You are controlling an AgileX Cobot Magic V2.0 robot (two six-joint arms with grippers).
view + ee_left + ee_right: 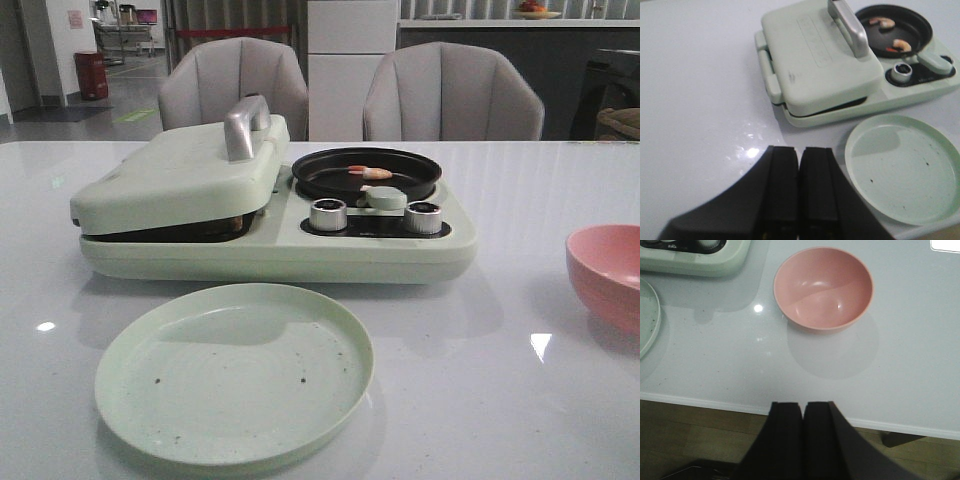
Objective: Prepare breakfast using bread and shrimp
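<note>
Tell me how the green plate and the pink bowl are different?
The flat round pale green plate is wide and shallow; the round pink bowl is deep and narrower. The plate carries dark specks, while the bowl looks clean. Both are empty and sit upright on the white table.

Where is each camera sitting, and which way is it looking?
Front view: low at the table's near edge, facing forward over the round pale green plate to the pale green breakfast maker and two grey chairs; no robot parts show.
Left wrist view: on the left arm, looking down at the same maker and plate; the black left gripper shows, jaws together.
Right wrist view: on the right arm, above the table's edge, looking at the round pink bowl; the black right gripper shows, jaws together.
Shared: all three see the plate.
</note>
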